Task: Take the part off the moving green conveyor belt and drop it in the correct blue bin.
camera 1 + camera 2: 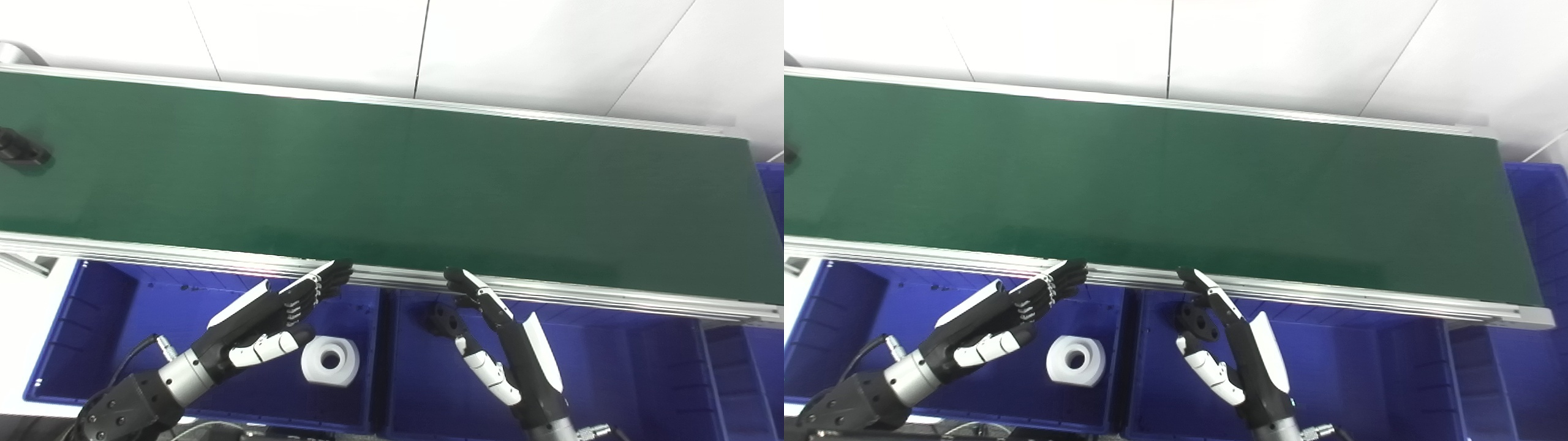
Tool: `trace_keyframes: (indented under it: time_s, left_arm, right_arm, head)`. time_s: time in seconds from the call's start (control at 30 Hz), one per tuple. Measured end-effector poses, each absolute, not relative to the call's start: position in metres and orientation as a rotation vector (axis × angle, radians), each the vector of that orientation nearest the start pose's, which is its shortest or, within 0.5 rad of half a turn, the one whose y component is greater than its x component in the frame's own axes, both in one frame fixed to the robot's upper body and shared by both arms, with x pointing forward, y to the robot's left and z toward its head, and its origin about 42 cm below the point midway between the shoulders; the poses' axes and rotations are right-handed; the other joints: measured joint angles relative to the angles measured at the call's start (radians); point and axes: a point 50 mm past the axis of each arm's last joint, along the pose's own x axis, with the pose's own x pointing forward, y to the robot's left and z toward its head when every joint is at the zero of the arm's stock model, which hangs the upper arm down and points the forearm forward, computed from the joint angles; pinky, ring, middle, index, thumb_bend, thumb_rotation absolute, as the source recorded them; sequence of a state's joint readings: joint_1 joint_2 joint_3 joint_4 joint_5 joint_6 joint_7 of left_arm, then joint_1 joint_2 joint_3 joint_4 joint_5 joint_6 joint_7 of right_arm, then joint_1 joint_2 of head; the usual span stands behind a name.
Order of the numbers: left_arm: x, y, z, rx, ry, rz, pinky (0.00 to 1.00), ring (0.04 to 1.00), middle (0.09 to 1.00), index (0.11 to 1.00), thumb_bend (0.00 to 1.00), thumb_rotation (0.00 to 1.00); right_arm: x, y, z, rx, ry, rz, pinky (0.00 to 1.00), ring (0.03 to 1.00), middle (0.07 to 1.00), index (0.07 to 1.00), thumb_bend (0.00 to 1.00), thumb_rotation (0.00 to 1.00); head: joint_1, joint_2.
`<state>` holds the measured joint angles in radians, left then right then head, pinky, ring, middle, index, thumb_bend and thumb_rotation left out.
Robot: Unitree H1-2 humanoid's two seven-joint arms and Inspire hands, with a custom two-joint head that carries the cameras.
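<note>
black part (21, 150): cut by left picture edge, shape unclear | far-right blue bin (1540, 202): cropped, conveyor hides part

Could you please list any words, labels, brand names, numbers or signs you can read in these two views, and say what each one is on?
None: no readable text shows in either view.
The green conveyor belt, the blue bins, the white part, the two black parts, the left hand and the right hand carry no visible print, label or number.
</note>
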<state>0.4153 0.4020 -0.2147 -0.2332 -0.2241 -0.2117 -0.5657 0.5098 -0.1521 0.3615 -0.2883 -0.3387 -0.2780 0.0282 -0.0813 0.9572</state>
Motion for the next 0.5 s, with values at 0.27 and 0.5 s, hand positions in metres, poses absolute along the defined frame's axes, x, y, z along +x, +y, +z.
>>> trace_keyframes:
  time_s: [0.27, 0.5]
  left_arm:
    - [0.1221, 0.2589, 0.0881, 0.065, 0.064, -0.763, 1.0, 1.0, 1.0, 1.0, 0.4, 0.74]
    - [0.1202, 0.2592, 0.0876, 0.062, 0.068, -0.762, 1.0, 1.0, 1.0, 1.0, 0.4, 0.73]
  right_arm:
    - [0.1002, -0.1686, 0.0914, -0.305, -0.082, 0.382, 0.76, 0.812, 0.842, 0.85, 0.53, 0.99]
    - [0.0984, -0.168, 0.0911, -0.307, -0.078, 0.387, 0.76, 0.807, 0.836, 0.848, 0.53, 1.0]
  head:
    - [0.003, 0.005]
    - [0.005, -0.003]
